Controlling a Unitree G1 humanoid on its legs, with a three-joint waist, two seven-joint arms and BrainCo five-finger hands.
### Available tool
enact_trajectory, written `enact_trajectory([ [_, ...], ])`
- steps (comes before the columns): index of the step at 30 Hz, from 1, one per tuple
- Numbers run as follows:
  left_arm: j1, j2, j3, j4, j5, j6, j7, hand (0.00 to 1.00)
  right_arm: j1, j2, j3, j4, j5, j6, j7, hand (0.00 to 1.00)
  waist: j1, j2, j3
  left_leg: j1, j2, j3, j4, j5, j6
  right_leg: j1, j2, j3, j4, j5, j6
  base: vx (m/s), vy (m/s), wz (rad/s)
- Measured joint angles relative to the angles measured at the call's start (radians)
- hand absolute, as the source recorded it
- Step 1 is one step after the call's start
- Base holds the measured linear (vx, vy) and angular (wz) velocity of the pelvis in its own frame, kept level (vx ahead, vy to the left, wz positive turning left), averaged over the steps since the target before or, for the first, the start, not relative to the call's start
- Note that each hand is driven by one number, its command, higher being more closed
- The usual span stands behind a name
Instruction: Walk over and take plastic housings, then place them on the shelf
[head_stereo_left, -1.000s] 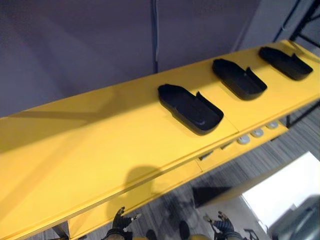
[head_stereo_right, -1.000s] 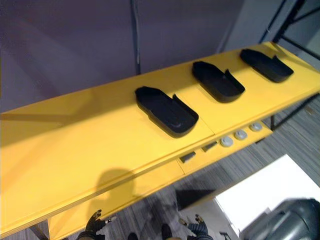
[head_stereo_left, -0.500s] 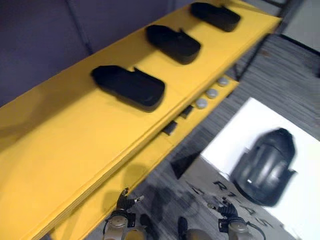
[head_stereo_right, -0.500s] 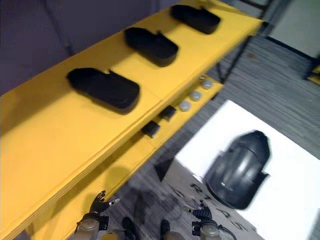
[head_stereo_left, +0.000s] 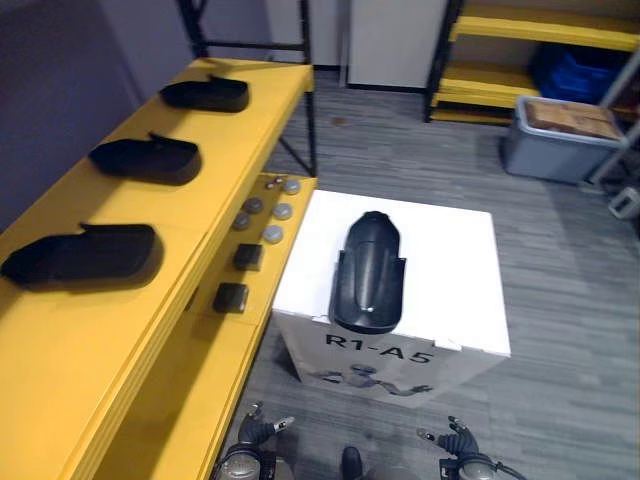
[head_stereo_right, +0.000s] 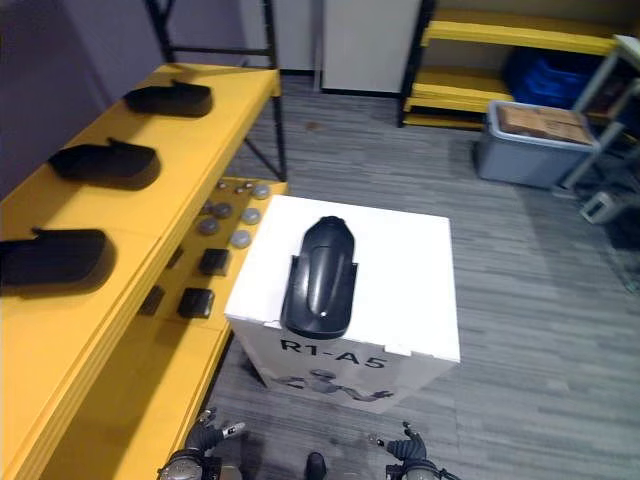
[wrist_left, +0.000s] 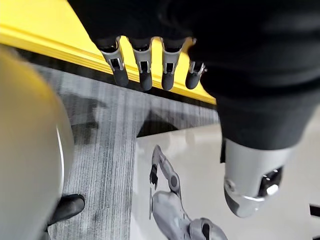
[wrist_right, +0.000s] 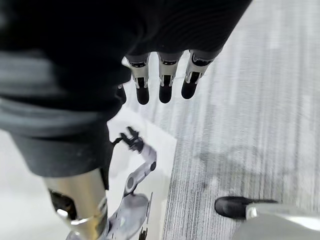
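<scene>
Plastic housing (head_stereo_left: 368, 273) on white box (head_stereo_left: 450, 260), ungrasped
The left hand (head_stereo_left: 255, 432) and right hand (head_stereo_left: 452, 440) are seen slack, empty — it could be nudged off the box edge by a hasty reach.

Housing on the box (head_stereo_left: 368, 272): dark plastic, smooth, semi-gloss, with light streaks along its hump. Shelf housings (head_stereo_left: 85, 256): black plastic, duller, matt. Shelf (head_stereo_left: 100, 340): yellow painted board, smooth, faint sheen. Box (head_stereo_left: 450, 250): white cardboard, matt top. Floor (head_stereo_left: 570, 300): grey, fine streaked grain, matt. Bin (head_stereo_left: 555, 150): grey plastic, matt. Left hand (wrist_left: 143, 62) and right hand (wrist_right: 165, 80): silvery metallic fingers, dark rubbery-looking tips, dark ribbed matt cover.
</scene>
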Motion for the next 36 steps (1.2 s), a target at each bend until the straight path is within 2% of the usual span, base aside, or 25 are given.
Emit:
enact_trajectory([
  [2, 0.006, 0.001, 0.000, 0.038, 0.000, 0.001, -0.001, 0.00, 0.026, -0.002, -0.027, -0.001, 0.001, -0.001, 0.001, 0.00, 0.001, 0.042, -0.011, 0.059, 0.017, 0.015, -0.133, 0.054, 0.054, 0.009, 0.022, 0.019, 0.006, -0.001, 0.000, 0.07, 0.238, -0.78],
  [5, 0.006, 0.033, 0.001, 0.065, 0.000, 0.002, -0.001, 0.00, 0.053, 0.019, -0.073, -0.014, 0.032, -0.001, 0.000, 0.00, -0.009, 0.042, -0.024, 0.101, -0.006, 0.071, -0.186, 0.065, 0.061, 0.019, -0.016, 0.016, 0.019, -0.011, 0.024, 0.12, 0.176, -0.44],
  [7, -0.002, 0.044, 0.001, 0.066, 0.000, 0.002, 0.000, 0.00, 0.065, 0.019, -0.092, -0.014, 0.046, -0.002, 0.000, 0.00, -0.011, 0.039, -0.029, 0.119, -0.021, 0.087, -0.216, 0.078, 0.077, 0.006, -0.033, 0.021, 0.033, -0.017, 0.033, 0.18, 0.135, -0.12],
  [11, 0.000, 0.065, 0.012, 0.067, 0.001, 0.002, 0.000, 0.00, 0.089, 0.016, -0.158, -0.065, 0.069, -0.001, -0.001, 0.00, -0.016, 0.038, -0.039, 0.168, -0.029, 0.112, -0.274, 0.081, 0.080, 0.007, -0.040, 0.021, 0.042, -0.038, 0.061, 0.19, 0.074, -0.13],
  [13, 0.006, 0.066, 0.032, 0.065, 0.001, 0.002, -0.001, 0.00, 0.101, -0.001, -0.216, -0.158, 0.069, -0.001, -0.009, 0.00, -0.026, 0.037, -0.044, 0.179, -0.030, 0.124, -0.278, 0.081, 0.080, 0.012, -0.041, 0.019, 0.042, -0.040, 0.063, 0.15, 0.035, -0.21],
  [17, 0.033, 0.070, 0.042, 0.013, 0.003, 0.000, -0.003, 0.00, 0.162, -0.106, -0.339, -0.504, 0.057, 0.000, -0.029, 0.00, -0.044, 0.033, -0.062, 0.196, -0.037, 0.153, -0.274, 0.081, 0.080, 0.022, -0.048, 0.021, 0.043, -0.044, 0.070, 0.12, 0.045, -0.25],
  [19, 0.055, 0.070, 0.042, 0.005, 0.003, 0.000, -0.006, 0.00, 0.187, -0.146, -0.377, -0.656, 0.037, -0.001, -0.031, 0.00, -0.057, 0.026, -0.081, 0.203, -0.038, 0.156, -0.271, 0.081, 0.081, 0.026, -0.049, 0.023, 0.043, -0.046, 0.073, 0.06, 0.030, -0.18],
  [22, 0.085, 0.069, 0.040, 0.004, 0.004, 0.000, -0.019, 0.00, 0.198, -0.178, -0.389, -0.848, -0.001, -0.004, -0.032, 0.00, -0.059, 0.001, -0.109, 0.206, -0.040, 0.173, -0.253, 0.087, 0.082, 0.030, -0.050, 0.041, 0.040, -0.046, 0.073, 0.03, 0.016, -0.26],
  [25, 0.092, 0.063, 0.030, 0.006, 0.004, -0.002, -0.033, 0.00, 0.188, -0.200, -0.336, -1.004, -0.004, -0.023, -0.023, 0.00, -0.060, -0.010, -0.116, 0.205, -0.042, 0.169, -0.247, 0.089, 0.080, 0.033, -0.053, 0.041, 0.031, -0.046, 0.073, -0.04, 0.000, -0.11],
  [27, 0.092, 0.063, 0.015, 0.008, 0.004, -0.010, -0.035, 0.00, 0.169, -0.215, -0.262, -1.100, -0.004, -0.044, -0.013, 0.00, -0.059, -0.011, -0.117, 0.202, -0.044, 0.167, -0.249, 0.090, 0.080, 0.038, -0.057, 0.036, 0.014, -0.046, 0.073, -0.07, 0.016, 0.00],
  [29, 0.094, 0.061, -0.004, 0.009, 0.004, -0.022, -0.041, 0.00, 0.103, -0.216, -0.133, -1.187, -0.004, -0.088, 0.006, 0.00, -0.058, -0.012, -0.120, 0.188, -0.046, 0.145, -0.251, 0.093, 0.084, 0.047, -0.061, 0.024, -0.027, -0.032, 0.052, -0.10, 0.022, 0.15],
  [31, 0.095, 0.060, -0.023, 0.009, 0.004, -0.029, -0.045, 0.00, 0.049, -0.217, -0.031, -1.194, -0.004, -0.116, 0.017, 0.00, -0.050, -0.012, -0.120, 0.182, -0.044, 0.123, -0.263, 0.096, 0.083, 0.047, -0.058, 0.005, -0.038, -0.019, 0.048, -0.12, 0.019, 0.31],
  [33, 0.099, 0.058, -0.040, 0.011, 0.004, -0.030, -0.047, 0.00, -0.029, -0.210, 0.077, -1.152, -0.013, -0.117, 0.026, 0.00, -0.028, -0.011, -0.121, 0.176, -0.041, 0.095, -0.286, 0.101, 0.083, 0.046, -0.054, -0.019, -0.059, 0.000, 0.047, -0.14, 0.033, 0.33],
  [36, 0.086, 0.055, -0.040, 0.017, 0.004, -0.032, -0.044, 0.00, -0.113, -0.166, 0.134, -1.036, -0.042, -0.108, 0.023, 0.00, 0.006, -0.011, -0.121, 0.171, -0.042, 0.078, -0.306, 0.110, 0.089, 0.057, -0.055, -0.035, -0.098, 0.030, 0.045, -0.13, 0.057, 0.19],
])
